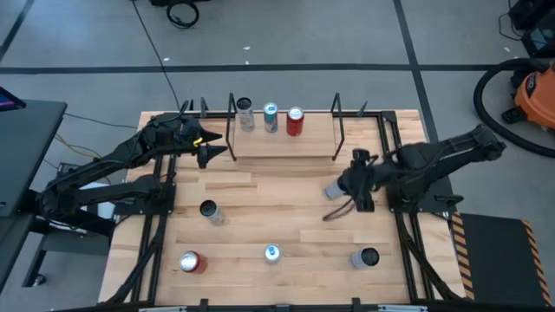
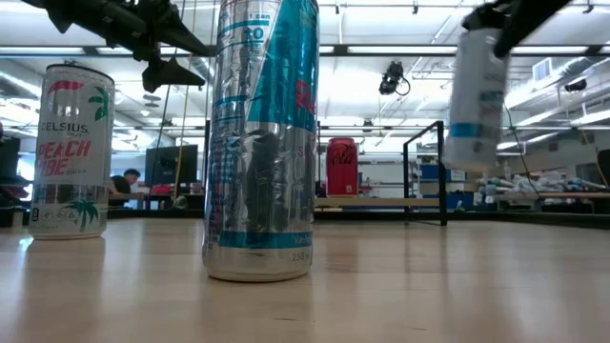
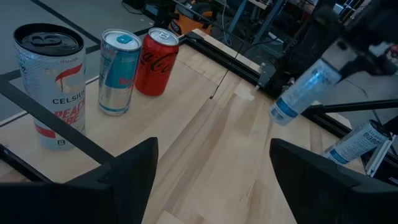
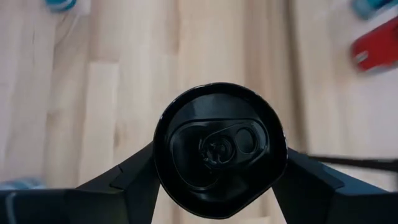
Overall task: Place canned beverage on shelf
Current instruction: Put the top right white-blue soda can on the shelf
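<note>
Cans (image 1: pixel 270 118), three of them, stand on the shelf (image 1: pixel 286 143). Right end effector (image 1: pixel 347 189) grips a silver can (image 1: pixel 334 190) off the worktop (image 1: pixel 260 208), near the shelf. Left end effector (image 1: pixel 211 152) hangs open and empty beside the shelf's end.

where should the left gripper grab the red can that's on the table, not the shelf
By its round side wall near mid-height, fingers on opposite sides. The red can stands upright with bare tabletop all round, so the open left gripper can likely come in from above or from the arm's own side without bumping anything.
</note>
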